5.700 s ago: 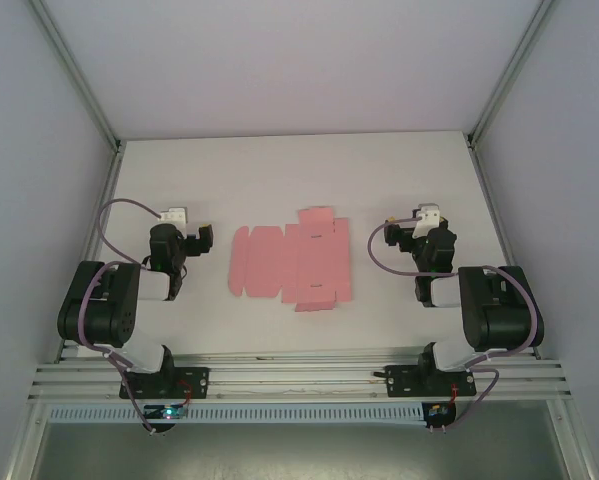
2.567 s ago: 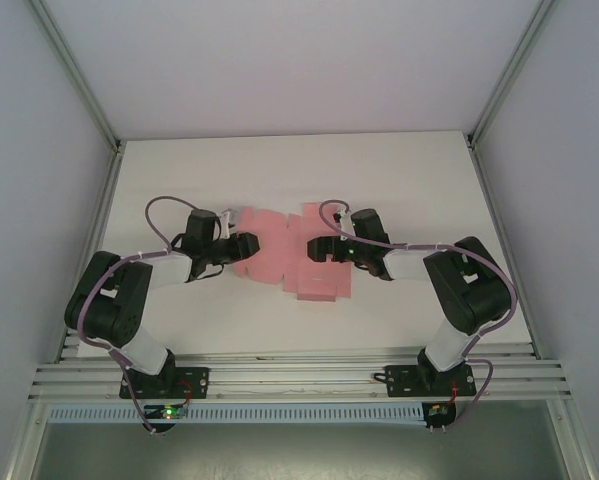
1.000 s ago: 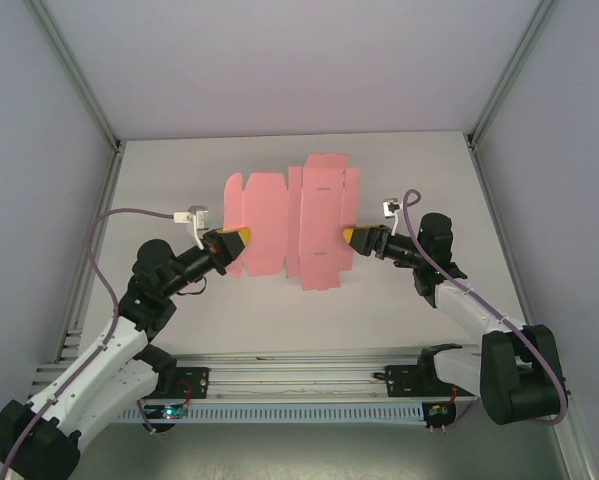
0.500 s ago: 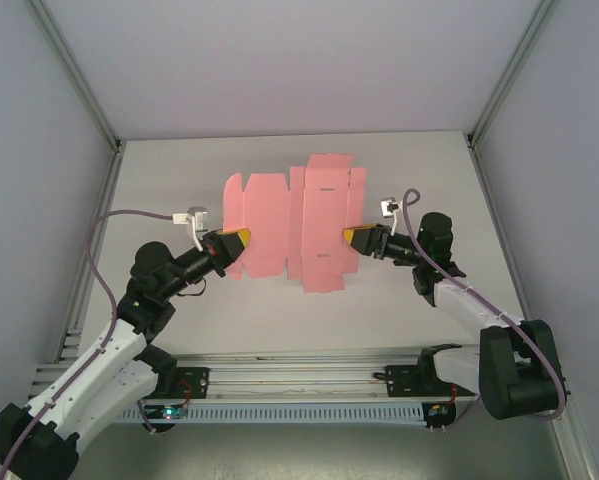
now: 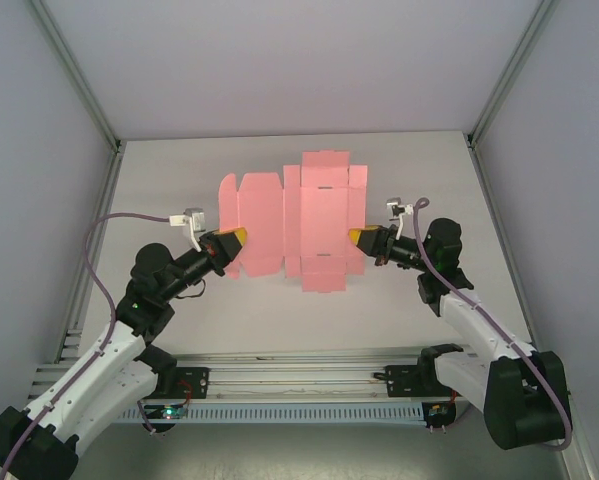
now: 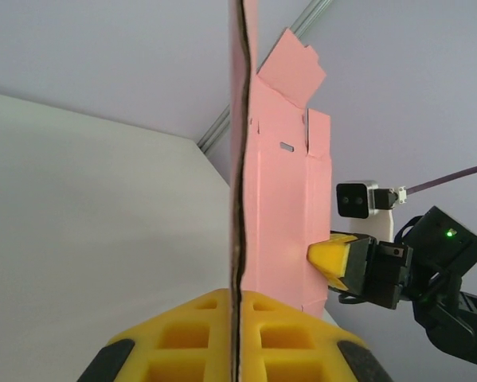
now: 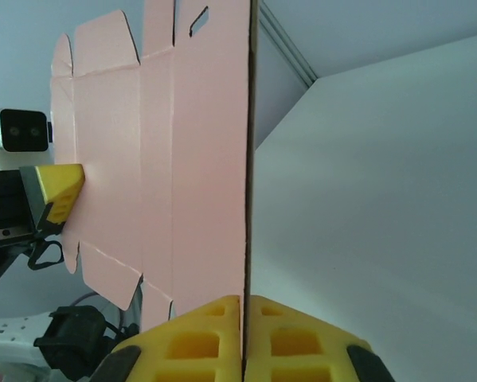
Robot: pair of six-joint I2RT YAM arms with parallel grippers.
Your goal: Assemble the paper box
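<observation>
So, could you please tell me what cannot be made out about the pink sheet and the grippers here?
Top external: the underside of the paper box faces away from the camera.
Left wrist: the box is edge-on, one face hidden; the bottom edge cuts off the left gripper.
Right wrist: the same for the right gripper.

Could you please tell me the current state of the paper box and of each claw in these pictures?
paper box: unassembled flat sheet, held up off the table, gripped at its left and right edges.
left claw: shut on the paper box's left edge.
right claw: shut on the paper box's right edge.
</observation>
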